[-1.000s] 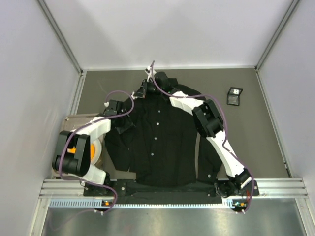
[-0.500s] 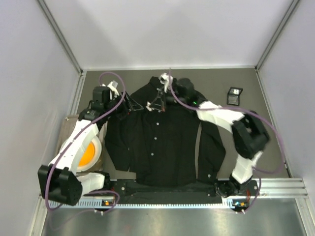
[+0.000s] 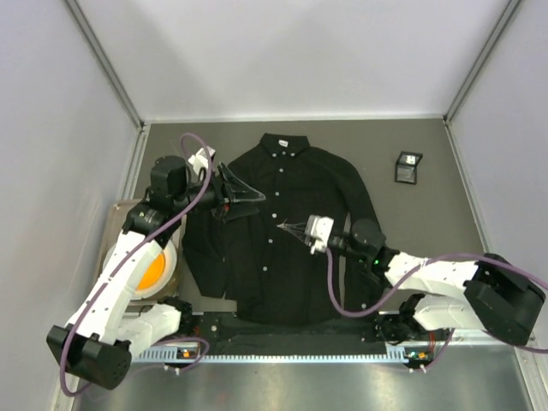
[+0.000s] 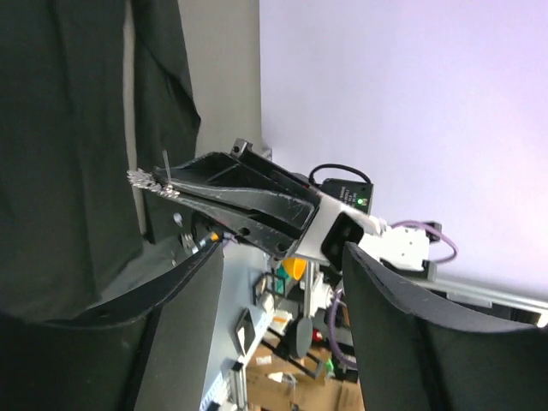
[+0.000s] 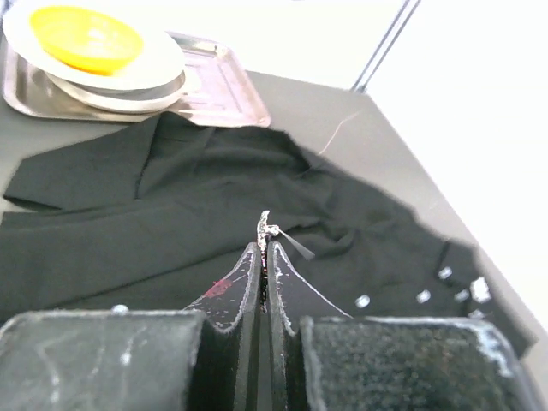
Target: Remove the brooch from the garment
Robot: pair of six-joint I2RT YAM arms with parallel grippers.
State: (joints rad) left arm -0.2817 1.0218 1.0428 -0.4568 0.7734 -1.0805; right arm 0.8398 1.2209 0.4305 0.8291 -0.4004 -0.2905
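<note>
The garment (image 3: 287,257), a black button-up shirt, lies flat on the table, collar at the far end. My right gripper (image 3: 286,226) hovers over the shirt's chest, shut on the brooch (image 5: 266,225), a tiny silvery-white jagged ornament that sticks out past its fingertips. The left wrist view shows the same brooch (image 4: 151,181) at the tip of those closed fingers, clear of the garment (image 4: 68,128). My left gripper (image 3: 242,205) is above the shirt's left shoulder, open, with nothing between its fingers (image 4: 175,295).
A small black box (image 3: 408,167) lies at the back right. A metal tray (image 3: 120,212) at the left edge holds a white plate with an orange piece (image 3: 151,267); both also show in the right wrist view, tray (image 5: 218,86) and plate (image 5: 94,51).
My right gripper has drawn back from the collar to above the shirt's middle, still shut on the brooch. My left gripper has opened wider and lifted off the shirt.
</note>
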